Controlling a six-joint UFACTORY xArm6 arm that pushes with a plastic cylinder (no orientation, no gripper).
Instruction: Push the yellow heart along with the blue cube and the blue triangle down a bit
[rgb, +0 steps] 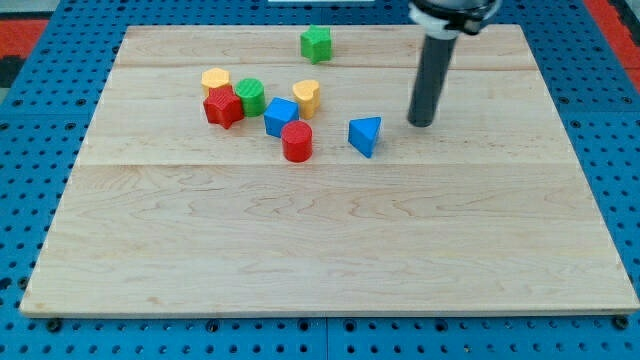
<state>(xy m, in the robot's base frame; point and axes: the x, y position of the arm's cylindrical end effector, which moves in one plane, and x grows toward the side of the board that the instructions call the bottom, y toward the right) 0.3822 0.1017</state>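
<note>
Jaws: none, bare rod only, holding nothing | tip (422, 122) upper right of centre, right of blue triangle (365, 135), apart | yellow heart (307, 96) touching blue cube (281, 116), upper centre of counter (330, 250)

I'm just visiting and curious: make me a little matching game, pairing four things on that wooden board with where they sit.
Things:
1. green star
2. blue triangle
3. red cylinder
4. my tip

Places:
A. just below the blue cube, touching it
B. alone near the view's top
C. to the right of every block, touching none
D. between the cluster and the rod, apart from both

Pairs: 1-B, 2-D, 3-A, 4-C
</note>
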